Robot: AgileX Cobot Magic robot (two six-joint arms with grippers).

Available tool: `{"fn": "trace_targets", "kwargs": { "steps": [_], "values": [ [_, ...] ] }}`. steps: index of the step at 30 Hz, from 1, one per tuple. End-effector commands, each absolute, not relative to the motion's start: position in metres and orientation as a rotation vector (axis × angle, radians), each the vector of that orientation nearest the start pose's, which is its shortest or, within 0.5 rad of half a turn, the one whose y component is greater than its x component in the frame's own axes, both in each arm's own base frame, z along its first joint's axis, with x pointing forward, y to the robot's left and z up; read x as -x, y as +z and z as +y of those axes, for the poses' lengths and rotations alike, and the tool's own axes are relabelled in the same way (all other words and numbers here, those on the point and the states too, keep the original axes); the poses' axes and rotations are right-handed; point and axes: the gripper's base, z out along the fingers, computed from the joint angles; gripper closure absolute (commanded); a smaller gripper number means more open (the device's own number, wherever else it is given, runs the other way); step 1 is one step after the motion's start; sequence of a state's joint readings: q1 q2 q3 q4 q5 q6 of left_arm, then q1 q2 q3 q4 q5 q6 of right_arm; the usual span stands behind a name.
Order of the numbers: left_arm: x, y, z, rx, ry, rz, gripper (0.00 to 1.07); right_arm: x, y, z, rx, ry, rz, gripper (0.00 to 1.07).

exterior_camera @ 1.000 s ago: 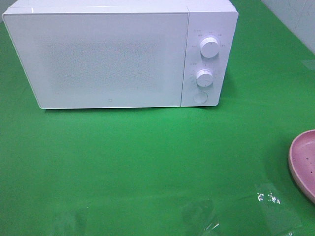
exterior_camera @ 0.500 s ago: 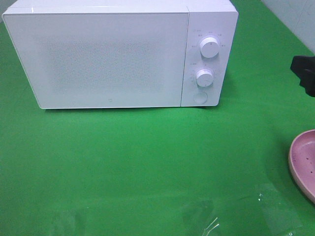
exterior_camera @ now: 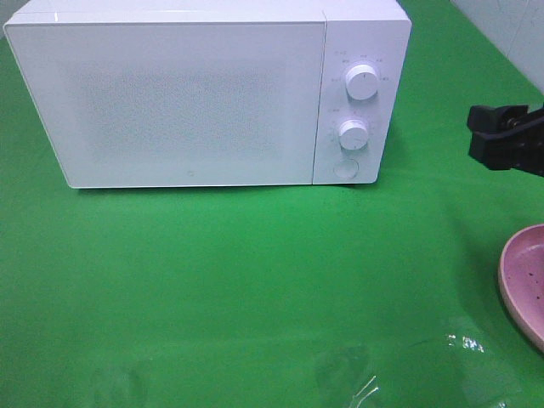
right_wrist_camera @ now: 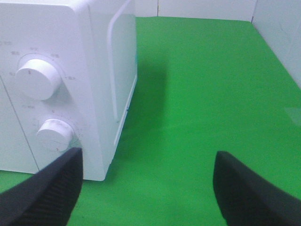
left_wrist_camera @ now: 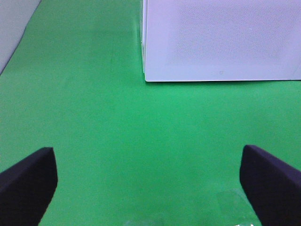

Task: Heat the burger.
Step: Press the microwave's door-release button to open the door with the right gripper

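Exterior high: found right claw [exterior_camera: 478, 134] spread, empty, near shut microwave [exterior_camera: 187, 102]; left claw [left_wrist_camera: 146, 155] spread likewise. Risked bumping knobs [right_wrist_camera: 37, 79], shoving it; burger unseen.

Ext cam high, facing microwave [exterior_camera: 204, 93] front; both wrist cams low, near, share it.

One microwave [exterior_camera: 187, 102], two knobs [exterior_camera: 363, 82], one button [exterior_camera: 345, 169], one pink plate [exterior_camera: 520, 285].

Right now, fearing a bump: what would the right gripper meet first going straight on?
The right gripper likely meets green cloth beside the microwave; one finger may graze its corner; depth unclear.
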State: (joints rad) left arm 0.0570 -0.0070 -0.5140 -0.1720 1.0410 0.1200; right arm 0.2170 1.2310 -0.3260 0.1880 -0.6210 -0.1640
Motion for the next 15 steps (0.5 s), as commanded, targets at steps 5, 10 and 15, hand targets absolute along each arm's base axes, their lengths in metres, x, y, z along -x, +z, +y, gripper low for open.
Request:
{"fn": "trace_targets", "kwargs": {
  "steps": [5,10,15],
  "values": [
    [0.009,0.283,-0.015,-0.07,-0.1,1.973,0.08,-0.215,0.206,0.066,0.228,-0.061,1.724,0.35],
    [0.009,0.283,-0.015,-0.07,-0.098,1.973,0.08,-0.208,0.202,0.087,0.246,-0.118,1.695,0.35],
    [0.009,0.283,-0.015,-0.07,-0.098,1.973,0.08,-0.197,0.198,0.103,0.192,-0.111,1.689,0.35]
  ]
}}
